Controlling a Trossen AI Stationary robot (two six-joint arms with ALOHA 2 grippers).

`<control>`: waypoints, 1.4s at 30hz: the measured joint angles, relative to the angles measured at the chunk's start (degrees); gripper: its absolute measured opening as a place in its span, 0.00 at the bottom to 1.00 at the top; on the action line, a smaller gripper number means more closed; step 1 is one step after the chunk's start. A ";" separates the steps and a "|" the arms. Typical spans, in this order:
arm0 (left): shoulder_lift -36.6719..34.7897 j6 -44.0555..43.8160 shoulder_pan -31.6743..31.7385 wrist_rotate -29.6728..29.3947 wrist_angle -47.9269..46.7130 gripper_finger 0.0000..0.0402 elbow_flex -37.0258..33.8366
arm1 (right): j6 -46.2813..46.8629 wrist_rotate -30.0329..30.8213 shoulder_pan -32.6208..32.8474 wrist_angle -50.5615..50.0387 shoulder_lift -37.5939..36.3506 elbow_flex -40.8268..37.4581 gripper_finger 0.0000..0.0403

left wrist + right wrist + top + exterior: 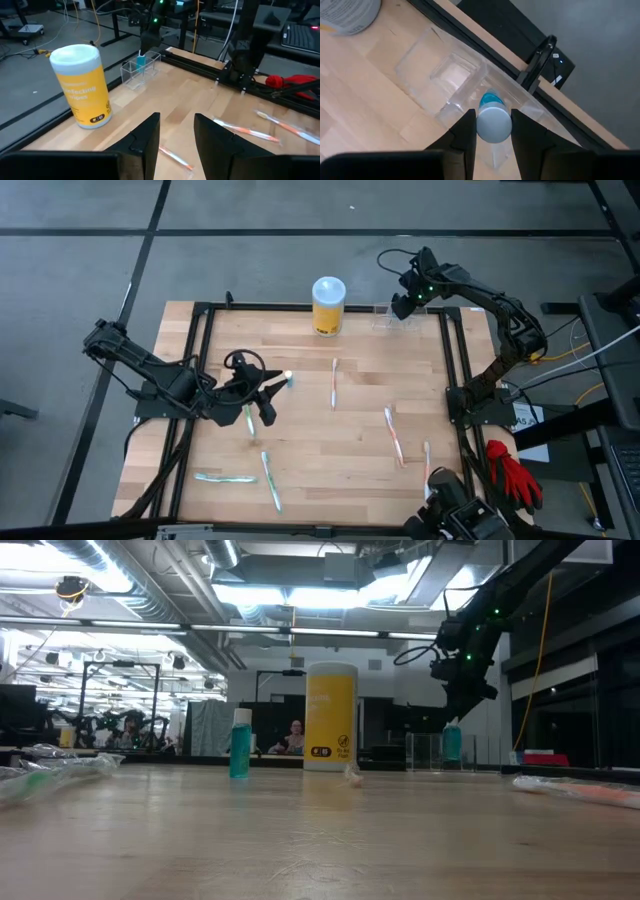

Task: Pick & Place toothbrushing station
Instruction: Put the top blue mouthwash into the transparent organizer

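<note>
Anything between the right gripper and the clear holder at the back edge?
Only the tube it holds. The right gripper hangs right above the holder, its fingers around a blue-and-white tube poking into the holder's middle compartment. The yellow canister stands apart, to one side.

Two dark jointed arms, black looping cables, green wrist lights.

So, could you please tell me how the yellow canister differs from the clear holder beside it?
The canister is opaque yellow with a white lid; the holder is see-through and colourless. The canister is a tall cylinder, the holder low, boxy and open-topped. The right gripper holds a blue-ended item over the holder; nothing touches the canister. Both stand upright at the table's far edge.
</note>
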 joint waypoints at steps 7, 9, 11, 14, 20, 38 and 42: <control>-0.01 -0.33 0.00 0.30 0.00 0.29 0.00 | -2.75 0.78 0.14 0.05 0.00 0.00 0.25; -0.01 -0.34 0.00 0.30 0.00 0.29 0.00 | -3.52 -0.33 0.14 0.36 0.00 0.00 0.25; -0.01 -0.38 0.00 0.30 0.00 0.29 0.00 | -4.34 -0.89 0.15 0.64 0.00 0.00 0.25; -0.01 -0.65 0.00 0.30 0.00 0.29 0.00 | -5.87 -1.20 0.14 0.87 0.00 0.00 0.25; -0.01 -1.66 0.00 0.30 0.01 0.29 0.00 | -10.96 -1.77 0.10 -0.29 0.00 0.00 0.25; -0.05 -1.68 0.00 0.07 3.16 0.29 0.00 | -17.66 -2.82 -0.25 -0.54 4.31 0.38 0.25; -0.05 -1.96 0.31 0.08 3.43 0.29 0.00 | -17.75 -3.75 -1.72 -0.02 4.68 1.49 0.25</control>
